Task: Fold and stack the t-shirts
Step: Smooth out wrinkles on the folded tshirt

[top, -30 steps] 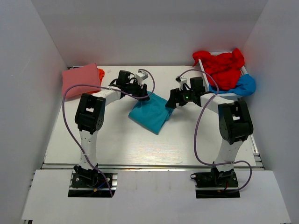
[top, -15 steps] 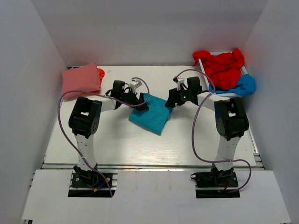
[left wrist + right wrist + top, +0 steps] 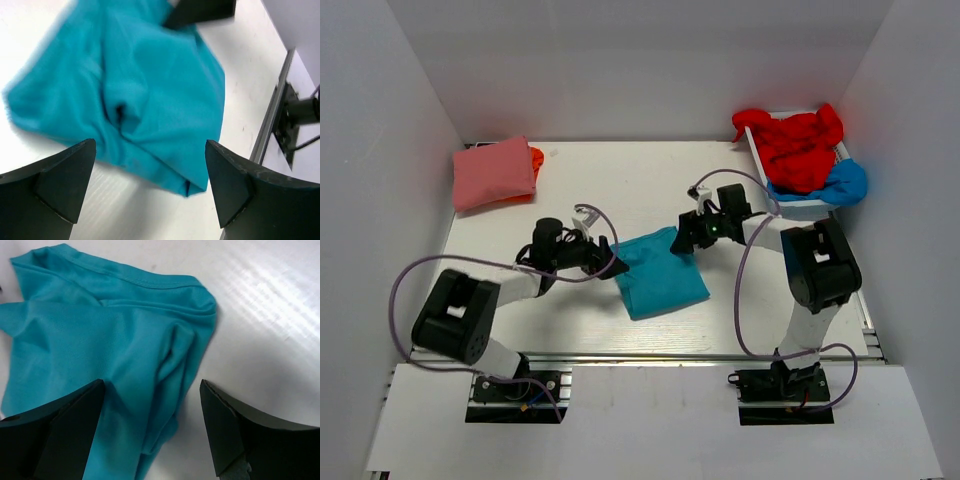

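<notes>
well, from the top camera you see the teal shirt [image 3: 662, 278] lying loosely folded and rumpled on the white surface [image 3: 620, 190], between the two arms and toward the near edge. your left end effector [image 3: 612, 266] hovers at the shirt's left edge. your right end effector [image 3: 684, 238] is at the shirt's far right corner. in the far left corner the pink shirt [image 3: 494, 172] lies folded, with a sliver of the orange shirt [image 3: 534, 157] showing at its right side. at the far right a white tray [image 3: 757, 150] holds the red shirt [image 3: 795, 140] in a heap, and the blue shirt [image 3: 845, 183] bulges out at the tray's near right side.

next, in the left wrist camera, your left end effector [image 3: 150, 145] is spread wide and pinches nothing, with its dark fingers [image 3: 55, 185] at the bottom corners. the teal shirt [image 3: 150, 85] lies ahead of them, creased deeply in the middle, and its near edge reaches into the gap between the fingertips. a dark part of the right end effector [image 3: 200, 10] touches the shirt's far edge.

then, in the right wrist camera, your right end effector [image 3: 152, 385] is spread too and grips nothing. the teal shirt [image 3: 100, 325] lies between and beyond its fingers [image 3: 235, 425]. a stitched hem runs along the shirt's far side, and a fold runs down toward the gap. bare surface [image 3: 260, 300] shows to the right.
</notes>
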Robot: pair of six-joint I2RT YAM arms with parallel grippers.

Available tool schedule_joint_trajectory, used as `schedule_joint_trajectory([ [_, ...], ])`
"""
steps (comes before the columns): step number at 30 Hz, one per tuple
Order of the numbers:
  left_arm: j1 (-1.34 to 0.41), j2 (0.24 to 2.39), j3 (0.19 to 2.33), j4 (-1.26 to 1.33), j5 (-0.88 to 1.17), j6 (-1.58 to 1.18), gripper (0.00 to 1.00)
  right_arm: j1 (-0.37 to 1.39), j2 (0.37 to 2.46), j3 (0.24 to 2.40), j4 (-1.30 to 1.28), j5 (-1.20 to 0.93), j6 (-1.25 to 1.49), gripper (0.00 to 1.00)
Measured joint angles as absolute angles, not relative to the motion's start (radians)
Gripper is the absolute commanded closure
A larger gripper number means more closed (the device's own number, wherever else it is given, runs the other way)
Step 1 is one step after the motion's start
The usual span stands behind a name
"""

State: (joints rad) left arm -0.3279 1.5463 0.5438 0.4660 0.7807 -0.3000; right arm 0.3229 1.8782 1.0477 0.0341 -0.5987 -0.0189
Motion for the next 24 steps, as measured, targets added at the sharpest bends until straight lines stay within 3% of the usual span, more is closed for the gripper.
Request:
schedule_joint_trajectory([
  [3,-0.331,1.401,0.532,0.424,0.686,-0.298,0.0,0.332,1.787,0.976,0.033,-0.604,0.009,0.11],
  [8,-0.343,1.258,0.54,0.368,0.559,-0.256,0.0,0.343,1.665,0.947,0.059,-0.6,0.068,0.09],
  [15,-0.449,1.406,0.671,0.226,0.467,-0.145,0.0,0.342,1.669,0.953,0.068,-0.554,0.151,0.09],
  [17,-0.478,1.464,0.699,0.205,0.437,-0.128,0.04,0.342,1.681,0.956,0.066,-0.541,0.174,0.09],
  [19,-0.501,1.501,0.704,0.191,0.408,-0.114,0.14,0.342,1.702,0.968,0.057,-0.533,0.191,0.09],
  [22,-0.519,1.541,0.708,0.176,0.371,-0.106,0.37,0.342,1.743,0.995,0.054,-0.53,0.214,0.19],
  [24,-0.521,1.565,0.723,0.164,0.347,-0.103,0.43,0.342,1.777,1.017,0.054,-0.531,0.229,0.26],
])
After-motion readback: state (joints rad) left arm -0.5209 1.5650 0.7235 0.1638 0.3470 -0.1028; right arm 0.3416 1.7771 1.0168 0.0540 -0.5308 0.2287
